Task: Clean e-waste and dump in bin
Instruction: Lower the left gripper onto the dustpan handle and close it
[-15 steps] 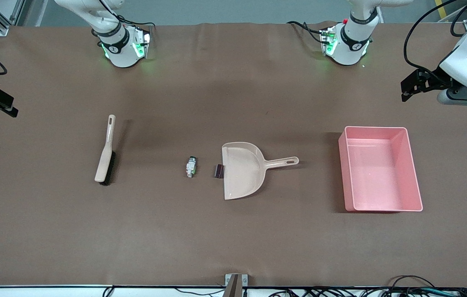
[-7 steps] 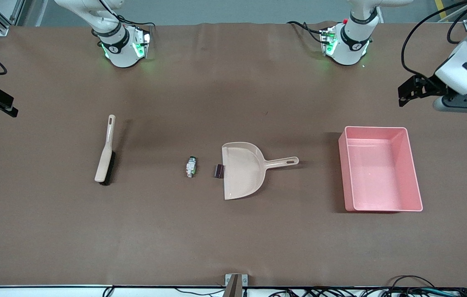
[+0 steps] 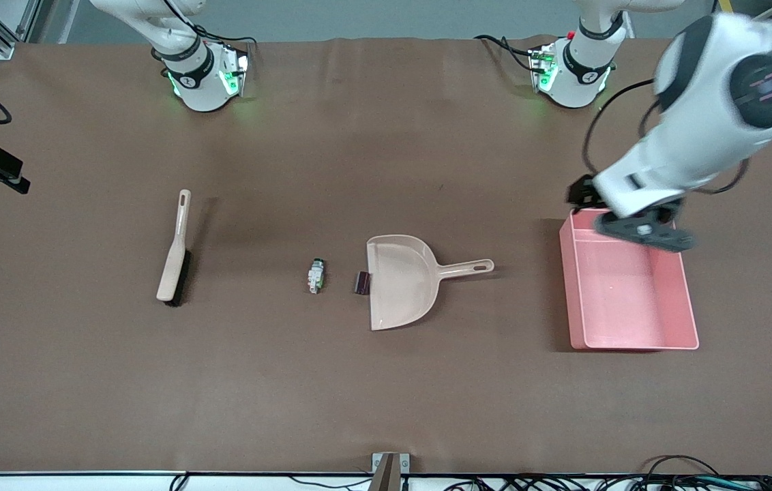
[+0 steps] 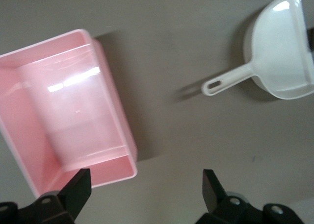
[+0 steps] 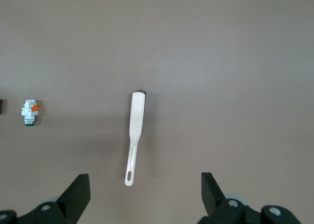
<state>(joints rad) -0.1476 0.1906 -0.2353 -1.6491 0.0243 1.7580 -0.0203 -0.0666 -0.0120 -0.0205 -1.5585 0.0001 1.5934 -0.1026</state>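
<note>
The brown table [image 3: 386, 395] carried everything, and the largest thing on it was the pink bin [image 3: 631, 320], lying toward the left arm's end. The left end effector [image 3: 587, 198] hung over the bin's rim farthest from the front camera; its wrist view showed the two fingers spread wide with nothing between them.

Next in size, the beige dustpan [image 3: 399, 286] lay near the table's middle, its handle pointing toward the bin and its open mouth toward the right arm's end. The brush [image 3: 174, 256] lay well apart from it, toward the right arm's end, its long axis running roughly toward and away from the front camera, handle farther, bristles nearer.

The right end effector [image 5: 145, 194] was over the brush, fingers spread and empty in its wrist view; in the front view only a dark piece showed at the picture's edge, the rest cut off.

The e-waste was smallest: the dark block [image 3: 361, 282] sat just at the dustpan's mouth, whether touching could not be told, and the whitish component [image 3: 316, 276] lay near it, between brush and dustpan.

Judged from this layout, the dustpan handle lay from the left end effector toward the table's middle, and that arm was the nearer one to take it, the handle's axis calling for a grip across it.
</note>
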